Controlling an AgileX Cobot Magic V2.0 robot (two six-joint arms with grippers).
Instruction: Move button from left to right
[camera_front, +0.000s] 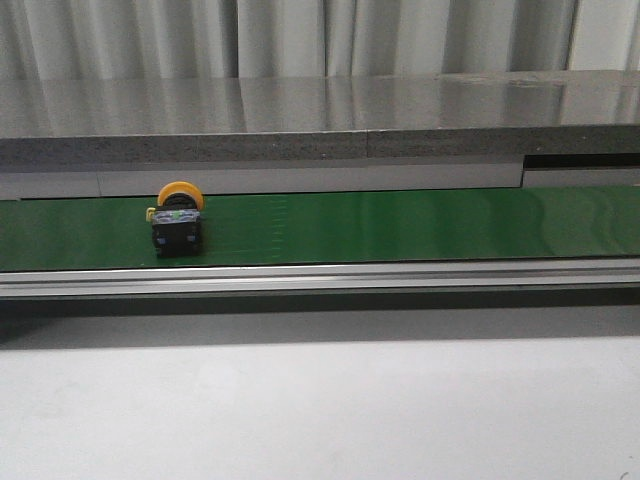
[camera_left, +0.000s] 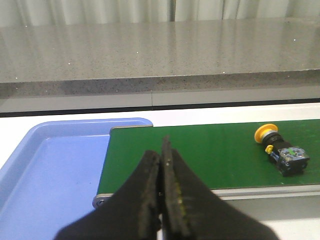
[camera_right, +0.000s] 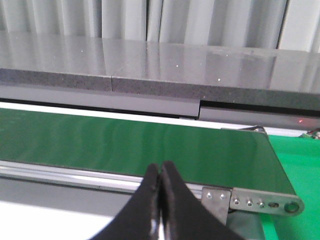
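**Button on the belt, both arms idle**

Left end effector (camera_left: 161, 200): fingers pressed together, nothing held, poised just short of the near end of the green belt (camera_left: 200, 155). Beside that end, a blue tray (camera_left: 55, 170). Farther out along the belt, well apart from the fingertips, the button (camera_left: 280, 147), lying on its side with yellow cap toward the far edge and black body toward the near rail.

Right end effector (camera_right: 161, 200): likewise closed and empty, hanging before the opposite end of the belt, near the metal end bracket (camera_right: 260, 202). No button in its view.

From the front, button (camera_front: 177, 220) on the left stretch of the belt, the long right stretch bare; grey table (camera_front: 320, 410) in the foreground, stone ledge (camera_front: 300, 125) behind.

Judged step: the very start, before any reach. Next move likely calls for opening the left fingers, travelling out over the belt, and lining up on the black body rather than the round cap.
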